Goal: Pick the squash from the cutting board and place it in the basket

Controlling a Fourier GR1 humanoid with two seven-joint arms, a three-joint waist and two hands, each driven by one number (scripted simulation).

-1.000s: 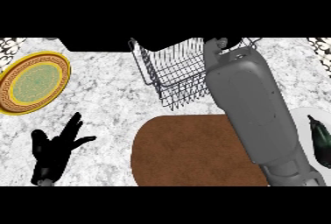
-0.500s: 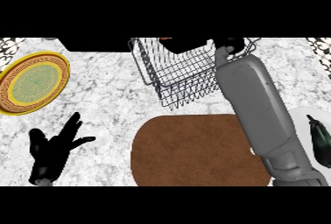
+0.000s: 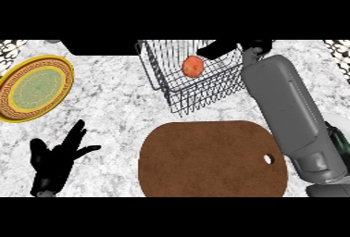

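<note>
Orange squash (image 3: 193, 66) now shows inside the wire basket (image 3: 179, 99), hidden a moment ago; the cutting board (image 3: 209, 159) lies bare. Right hand (image 3: 220, 47) apparently spread apart just beside it, so placement looks done. Left hand (image 3: 56, 159) rests open.

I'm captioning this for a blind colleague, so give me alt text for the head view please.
A small orange squash lies inside a wire basket at the back of a marble counter, with the robot's right hand at the basket's far rim. The round brown cutting board in front is bare; the left hand rests open at lower left, below a yellow patterned plate.
</note>
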